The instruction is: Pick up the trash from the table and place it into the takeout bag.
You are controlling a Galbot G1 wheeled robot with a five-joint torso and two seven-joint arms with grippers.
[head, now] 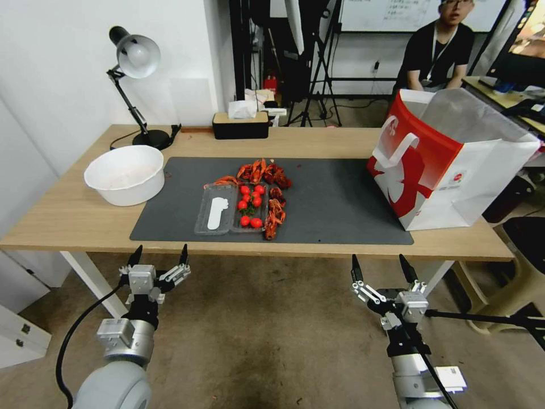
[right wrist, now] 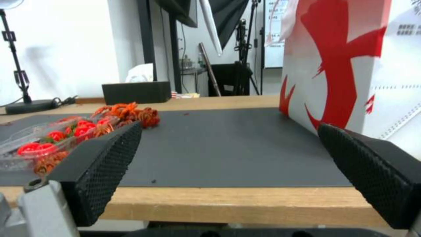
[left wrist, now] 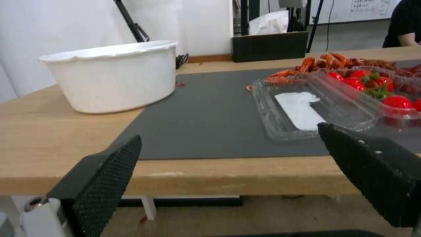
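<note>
Both claws spread, empty, below table (head: 74,221) front edge: left gripper (head: 159,255) at 7 o'clock, right gripper (head: 384,268) at 5. Takeout bag (head: 454,170) at 2 o'clock on mat (head: 335,199).

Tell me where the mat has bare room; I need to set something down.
The dark grey rectangular mat lies bare between the red crayfish shells and the red-and-white paper takeout bag, and between the white round plastic bowl and the clear plastic clamshell tray. The middle is crowded.
</note>
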